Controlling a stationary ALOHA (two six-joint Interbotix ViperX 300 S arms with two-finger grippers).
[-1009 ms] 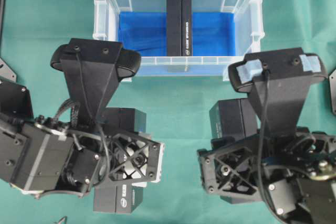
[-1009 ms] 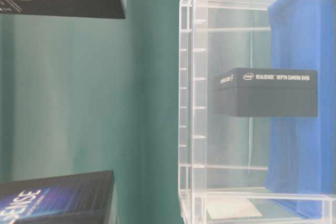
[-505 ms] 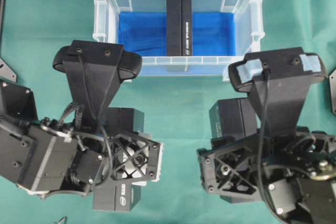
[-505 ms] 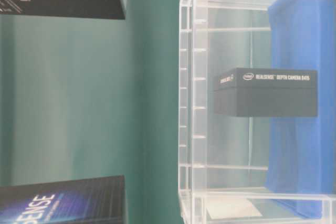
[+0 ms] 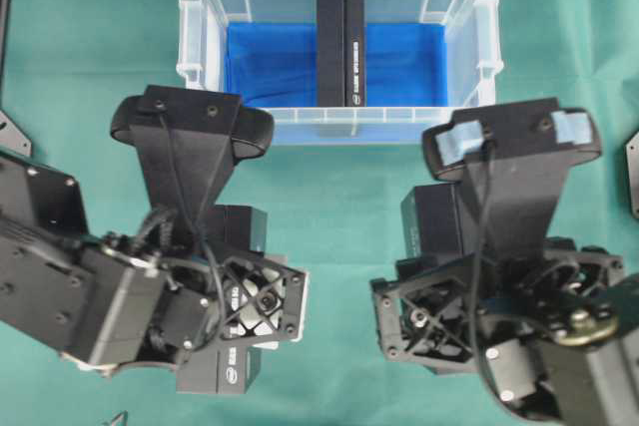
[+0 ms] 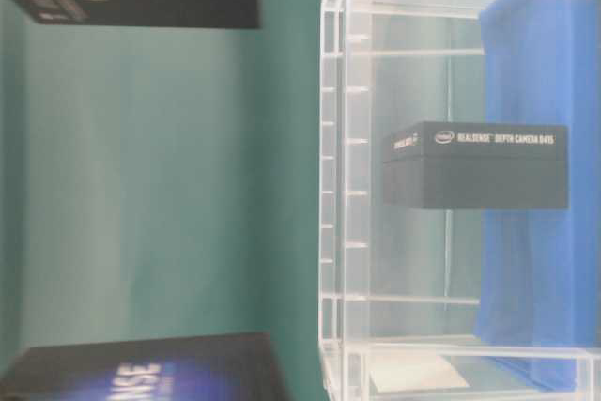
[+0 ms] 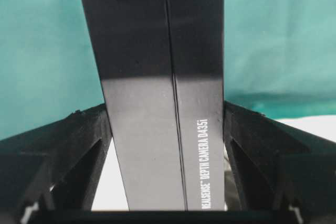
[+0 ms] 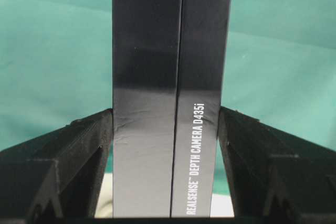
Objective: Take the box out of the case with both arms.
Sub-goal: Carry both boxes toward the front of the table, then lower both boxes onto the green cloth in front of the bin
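Green cloth covers the table (image 5: 559, 37); case (image 5: 200, 7) sits at far edge, centre, clear walls, blue lining (image 5: 270, 62) on its floor. One black box (image 5: 340, 47) lies inside it, mid-case on the lining, well apart from both arms. Table-level view shows same box thru the clear wall, "REALSENSE DEPTH CAMERA D415" legible. Left gripper (image 7: 165, 145): fingers (image 7: 79, 140) clamped on either side of a black box, left box (image 7: 157, 93), pads touching both long faces, nothing slack. Right gripper (image 8: 165, 145): same picture, fingers (image 8: 79, 145) pressed on a second one, right box (image 8: 170, 77), label "D435i". So each arm holds its own box, both outside the case, near side of the table. Judgement: step in hand = carry/set-down of two boxes already out; the one in the case is untouched. Next move prob. calls for lowering each box flat to the cloth, spreading fingers only once it rests, then reaching over the case rim for the last one w/o clipping the near wall. Hard to see: overhead, both grippers hidden under wrist cameras and fan frames, only box corners peek out; height of held boxes above cloth unclear; box ends cut off at wrist-view edges; white patch under left box unidentified.
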